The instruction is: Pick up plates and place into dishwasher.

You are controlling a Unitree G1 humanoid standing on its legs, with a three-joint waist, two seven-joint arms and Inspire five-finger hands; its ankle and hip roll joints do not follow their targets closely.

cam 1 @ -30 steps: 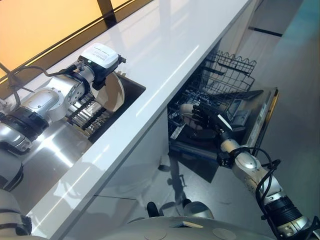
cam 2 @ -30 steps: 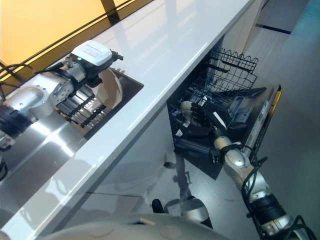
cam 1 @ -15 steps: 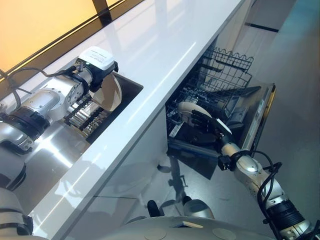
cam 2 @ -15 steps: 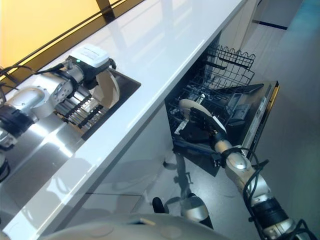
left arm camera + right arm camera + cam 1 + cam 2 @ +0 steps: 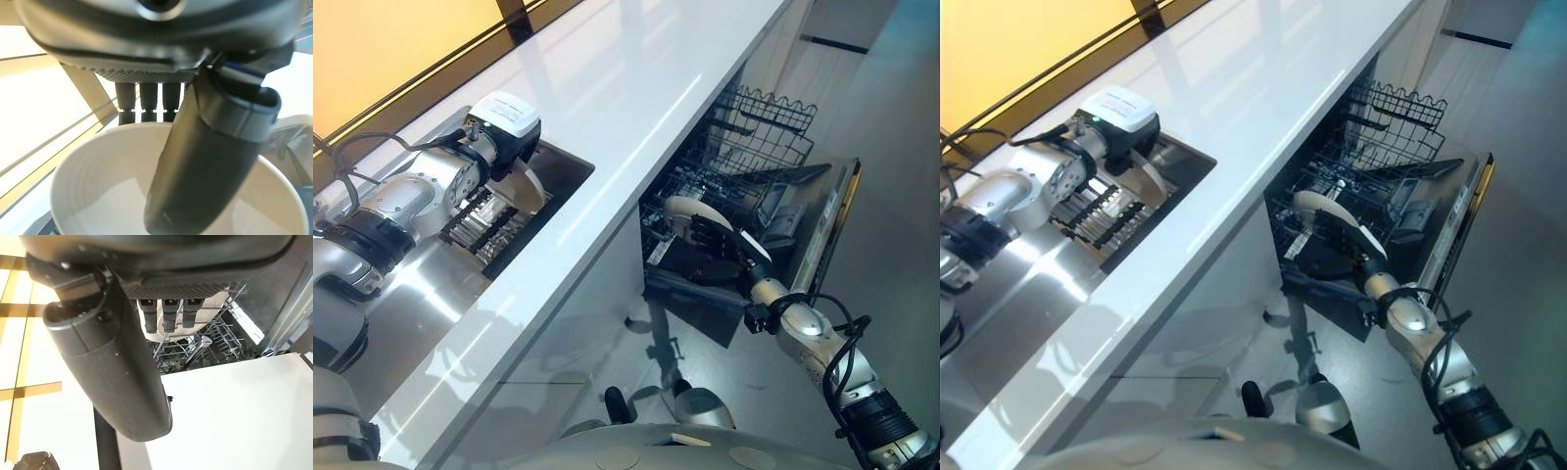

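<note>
— In the dishwasher rack (image 5: 744,166): contents?
— One white plate (image 5: 690,210), right hand (image 5: 722,240) open against it.
— At the sink (image 5: 558,171)?
— Second plate (image 5: 98,171), pinched by left hand (image 5: 205,161).

We see the sink (image 5: 558,171) at nine o'clock, set in the counter (image 5: 636,78); the open dishwasher (image 5: 822,235) sits at three o'clock, under the counter; a plate (image 5: 690,209) is in its rack (image 5: 759,132).

Silver-grey jointed arms, dark left hand (image 5: 205,147), dark right hand (image 5: 720,240)

White countertop (image 5: 636,88); steel sink (image 5: 421,294); grey floor (image 5: 891,245).
</note>
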